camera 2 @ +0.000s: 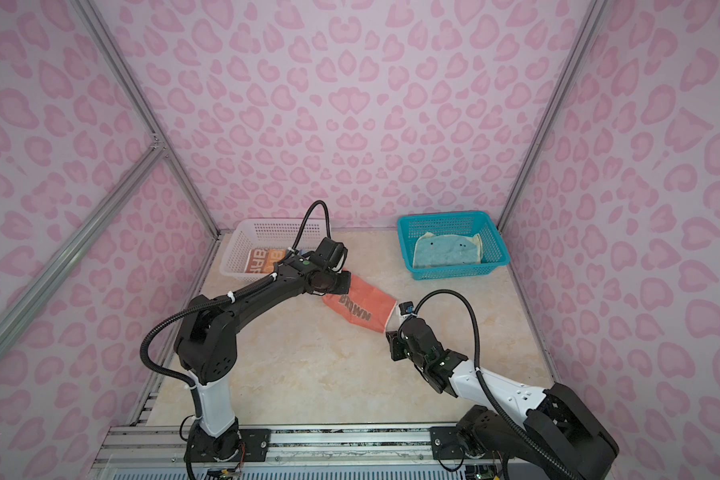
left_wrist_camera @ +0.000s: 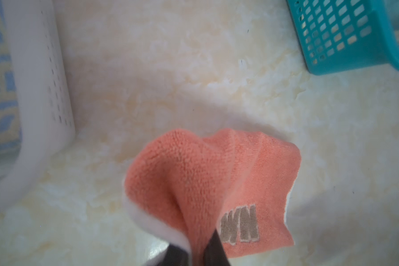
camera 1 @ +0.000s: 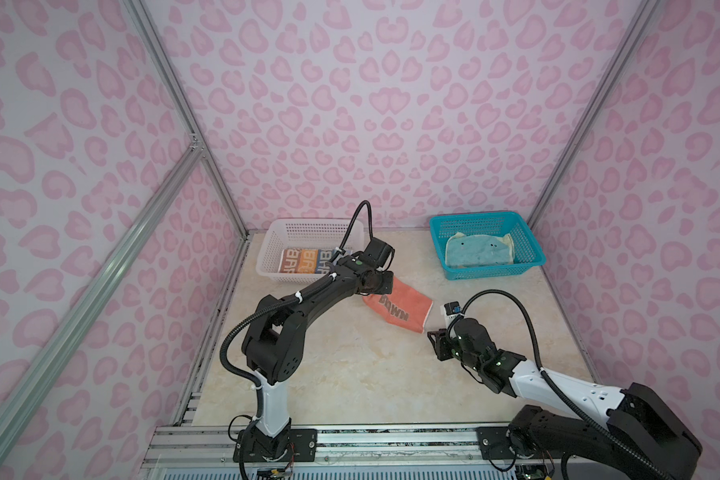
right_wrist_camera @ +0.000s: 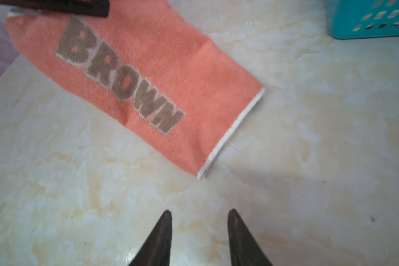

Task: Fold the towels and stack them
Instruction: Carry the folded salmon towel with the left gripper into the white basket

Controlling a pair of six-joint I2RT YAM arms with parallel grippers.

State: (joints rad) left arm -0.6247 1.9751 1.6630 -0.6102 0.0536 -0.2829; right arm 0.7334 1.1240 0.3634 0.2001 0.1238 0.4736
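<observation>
Left gripper (left_wrist_camera: 197, 252) clamped on one end of the folded orange terry towel lettered BROWN (right_wrist_camera: 161, 76), likely to lift it for stacking. Right gripper (right_wrist_camera: 199, 213) parted, empty, near its white-edged end.

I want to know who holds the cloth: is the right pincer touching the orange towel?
Apart. The right wrist view shows the right pincer open, with bare table between its tips and the orange towel.

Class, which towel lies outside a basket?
The orange towel lettered BROWN: one end is raised off the tabletop, pinched by the left claw; the others sit in the white plastic basket and teal plastic basket.
</observation>
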